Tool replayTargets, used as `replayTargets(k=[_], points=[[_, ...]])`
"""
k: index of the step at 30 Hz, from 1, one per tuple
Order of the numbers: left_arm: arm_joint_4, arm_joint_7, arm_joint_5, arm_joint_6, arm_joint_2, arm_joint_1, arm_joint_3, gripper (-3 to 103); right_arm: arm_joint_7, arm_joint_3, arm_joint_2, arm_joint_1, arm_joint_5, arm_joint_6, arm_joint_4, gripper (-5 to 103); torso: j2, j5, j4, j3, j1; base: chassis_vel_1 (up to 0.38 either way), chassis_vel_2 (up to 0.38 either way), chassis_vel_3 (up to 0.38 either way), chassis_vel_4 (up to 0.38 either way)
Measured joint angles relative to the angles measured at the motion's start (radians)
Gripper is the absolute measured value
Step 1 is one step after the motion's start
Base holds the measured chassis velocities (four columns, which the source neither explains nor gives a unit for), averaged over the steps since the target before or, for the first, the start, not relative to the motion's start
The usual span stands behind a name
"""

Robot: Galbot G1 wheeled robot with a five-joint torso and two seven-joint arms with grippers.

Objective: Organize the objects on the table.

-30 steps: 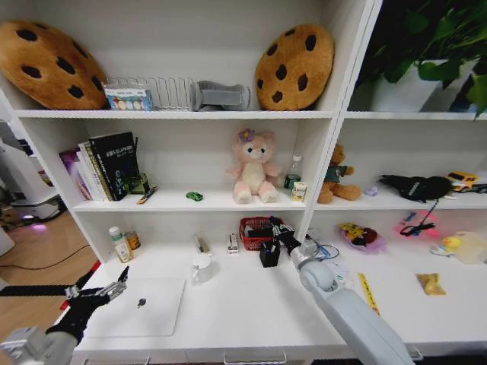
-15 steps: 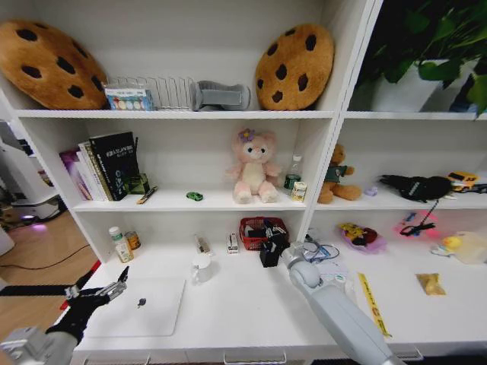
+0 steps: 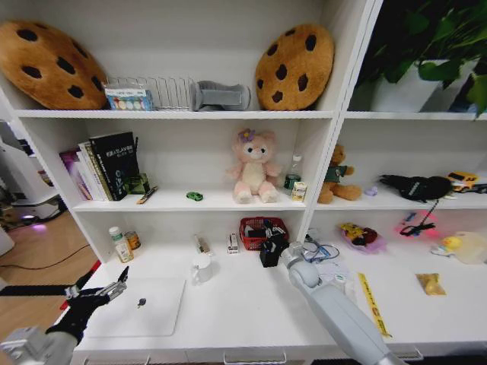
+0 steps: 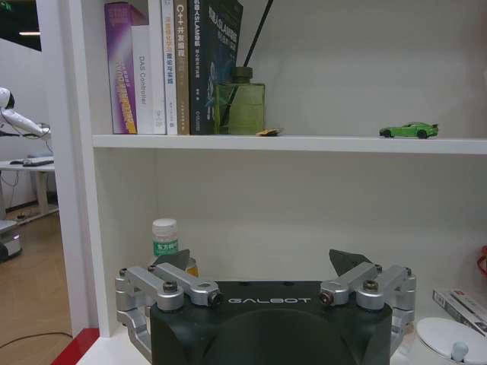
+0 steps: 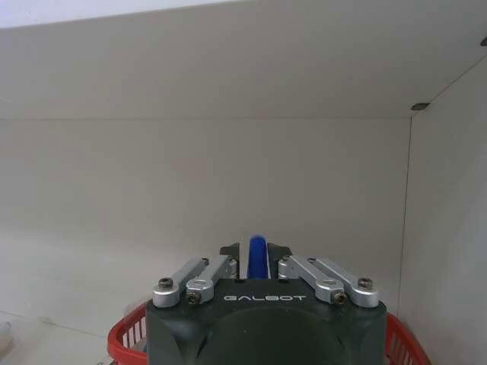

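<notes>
Your right tool [image 5: 257,262] is reached out to the back of the long white table [image 3: 251,304], at the small black pen holder [image 3: 269,252] that stands just in front of the red wire basket [image 3: 259,226], and its fingers are starting to open around a thin blue marker pen [image 5: 256,255] standing upright between them; in the right wrist view the red basket rim lies just below the tool. Your left tool [image 3: 112,287] hangs over the front left corner of the table, beside the left edge of the slim silver-white laptop [image 3: 141,308], with its fingers [image 4: 171,262] spread wide and nothing between them. The laptop lies closed and flat near the table's front left edge. The small clear green-labelled bottle [image 3: 116,245] stands upright at the back left of the table, next to the shelf's side wall. The small green oval gadget [image 3: 195,196] lies on the middle shelf above, left of the pink plush toy [image 3: 253,167]; in the left wrist view it looks like a little green car.
</notes>
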Motion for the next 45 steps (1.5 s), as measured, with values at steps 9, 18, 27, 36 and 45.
replayTargets(k=[9, 18, 27, 36, 45], points=[[0.0, 0.0, 0.0, 0.0, 0.0, 0.0, 0.0, 100, -0.001, 0.011, -0.014, -0.013, 0.013, -0.007, 0.028, 56, 0.0, 0.0001, 0.0002, 0.0, 0.0, 0.0, 0.0, 0.0, 0.0], [0.0, 0.0, 0.0, 0.0, 0.0, 0.0, 0.0, 100, -0.027, 0.075, -0.084, -0.154, 0.104, -0.117, 0.293, 89, 0.0, 0.0, 0.0004, 0.0, 0.0, 0.0, 0.0, 0.0, 0.0], [0.0, 0.0, 0.0, 0.0, 0.0, 0.0, 0.0, 100, 0.04, 0.21, -0.103, -0.46, 0.071, -0.16, 0.58, 100, 0.0, 0.0004, -0.0004, 0.0, 0.0, 0.0, 0.0, 0.0, 0.0], [0.0, 0.0, 0.0, 0.0, 0.0, 0.0, 0.0, 100, 0.067, 0.384, -0.072, -0.734, 0.002, -0.138, 0.775, 100, 0.0, 0.0, 0.0004, 0.0, 0.0, 0.0, 0.0, 0.0, 0.0], [0.0, 0.0, 0.0, 0.0, 0.0, 0.0, 0.0, 100, 0.046, 0.509, 0.083, -0.984, -0.048, -0.079, 0.847, 100, 0.0, -0.0001, -0.0002, 0.0, 0.0, 0.0, 0.0, 0.0, 0.0]])
